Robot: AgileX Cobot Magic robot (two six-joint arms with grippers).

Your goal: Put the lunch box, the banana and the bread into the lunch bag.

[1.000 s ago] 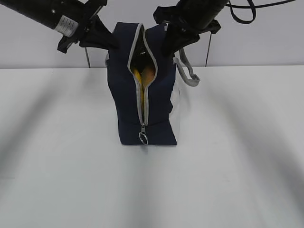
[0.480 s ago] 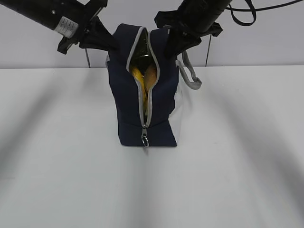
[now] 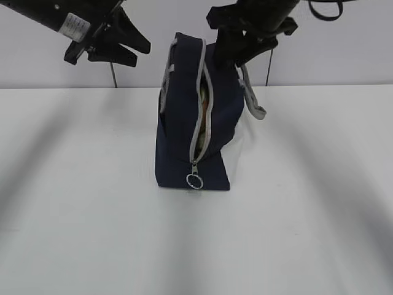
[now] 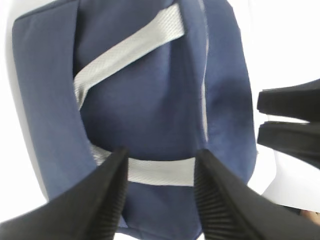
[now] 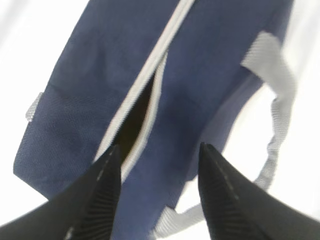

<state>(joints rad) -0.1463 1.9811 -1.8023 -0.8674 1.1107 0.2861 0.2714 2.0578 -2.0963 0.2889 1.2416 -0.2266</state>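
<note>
The navy lunch bag point(image 3: 184, 141) stands on the white table and leans to the right. Its grey zipper is partly open, with the ring pull point(image 3: 194, 181) low at the front. Something pale golden shows dimly in the slit point(image 3: 206, 101); I cannot tell which item it is. The lunch box, banana and bread are otherwise hidden. My left gripper point(image 3: 132, 52) is open and apart from the bag's upper left; the bag's side point(image 4: 150, 100) lies beyond its jaws point(image 4: 161, 152). My right gripper point(image 3: 230, 52) is open at the bag's top right, jaws point(image 5: 157, 147) astride the fabric beside the zipper slit point(image 5: 137, 120).
One grey handle point(image 3: 255, 101) hangs off the bag's right side, another point(image 3: 167, 80) lies on its left face. A white wall stands right behind the bag. Two thin dark rods rise at the table's back edge point(image 3: 113, 77).
My left gripper has come off the bag's top and drawn back left. The bag has tipped and shifted right, its opening has narrowed, and the yellow inside now shows only dimly.
</note>
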